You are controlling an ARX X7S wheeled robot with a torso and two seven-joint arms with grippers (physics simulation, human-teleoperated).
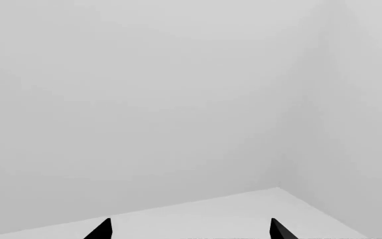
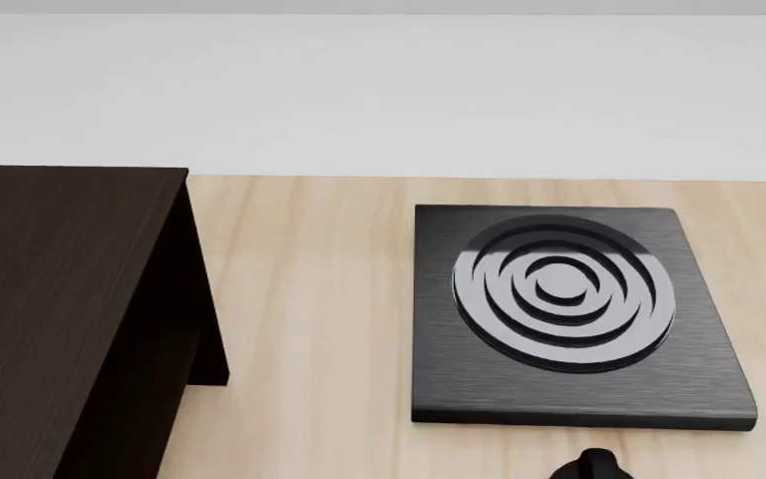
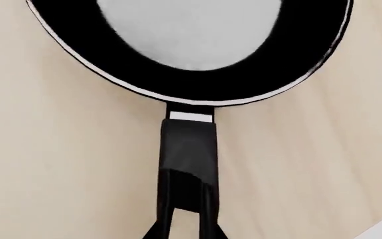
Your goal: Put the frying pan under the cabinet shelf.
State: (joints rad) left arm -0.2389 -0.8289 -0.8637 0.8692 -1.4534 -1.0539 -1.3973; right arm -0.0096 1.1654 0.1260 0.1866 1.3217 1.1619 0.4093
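The right wrist view shows the frying pan (image 3: pixel 198 84), glossy black with a thin pale rim, over the light wooden tabletop (image 3: pixel 58 164). Its long black handle (image 3: pixel 187 149) runs back to my right gripper (image 3: pixel 186 234), whose two black fingertips press against both sides of the handle. The dark brown cabinet shelf (image 2: pixel 51 299) fills the left of the head view; the pan does not show there. My left gripper (image 1: pixel 191 230) is open, with nothing between its fingertips (image 1: pixel 101 230), and faces bare grey walls.
A square black stove plate (image 2: pixel 570 389) with concentric rings lies on the table to the right of the cabinet, a strip of bare wood (image 2: pixel 310 319) between them. A small black rounded part (image 2: pixel 596 465) pokes in at the head view's lower edge.
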